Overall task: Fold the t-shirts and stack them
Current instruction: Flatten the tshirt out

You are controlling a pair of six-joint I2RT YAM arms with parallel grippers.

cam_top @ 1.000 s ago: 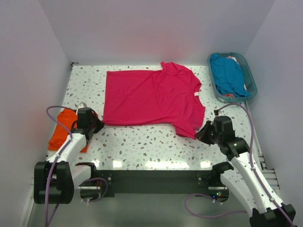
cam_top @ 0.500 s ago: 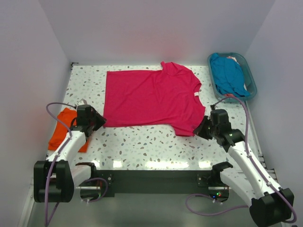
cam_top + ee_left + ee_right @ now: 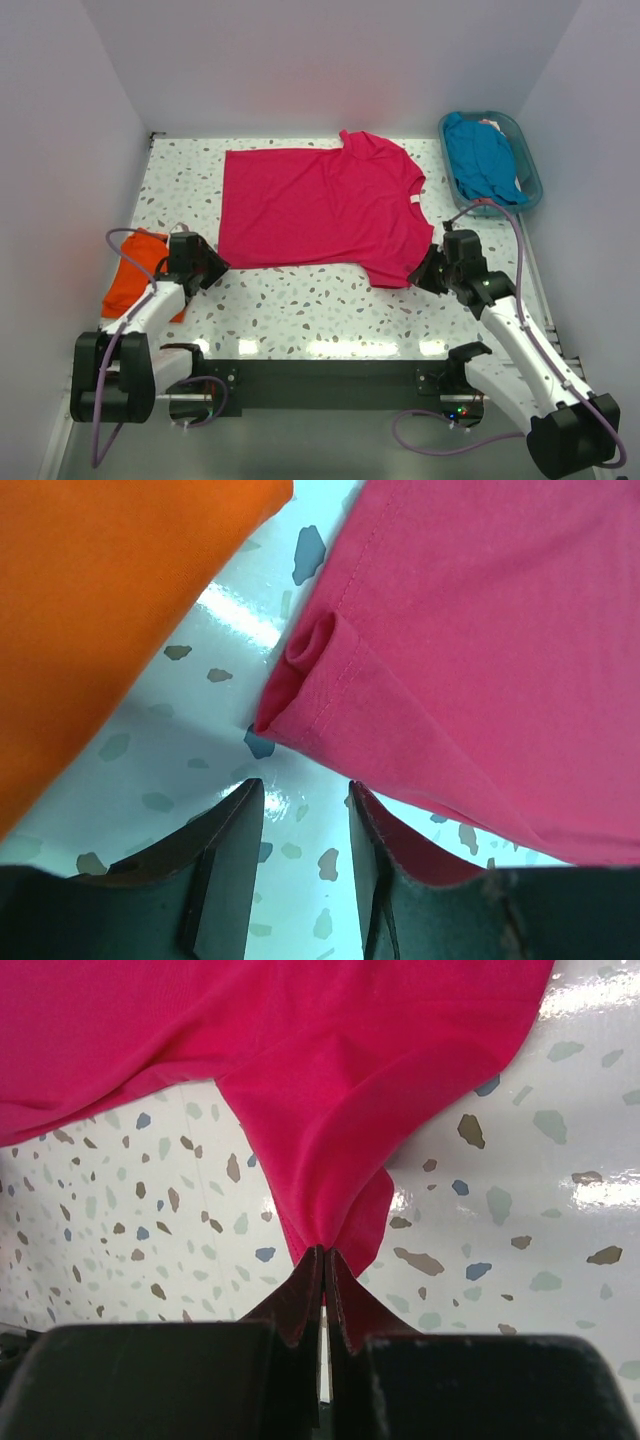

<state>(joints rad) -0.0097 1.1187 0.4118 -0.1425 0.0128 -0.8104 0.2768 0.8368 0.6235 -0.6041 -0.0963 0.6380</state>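
The table (image 3: 300, 300) carries a pink t-shirt (image 3: 320, 205) spread flat; an orange t-shirt (image 3: 100, 610) lies to the left of the left pincer (image 3: 305, 800). That pincer stands partly open, gripping nothing — the pink hem corner is just ahead of it. The right pincer (image 3: 323, 1260) is clamped tight on the sleeve edge.

A pinched fold of the pink tee (image 3: 330, 1080) vanishes inside the right claw (image 3: 323, 1255); left of the left claw (image 3: 303, 790), the orange tee (image 3: 110, 600) runs off-frame.
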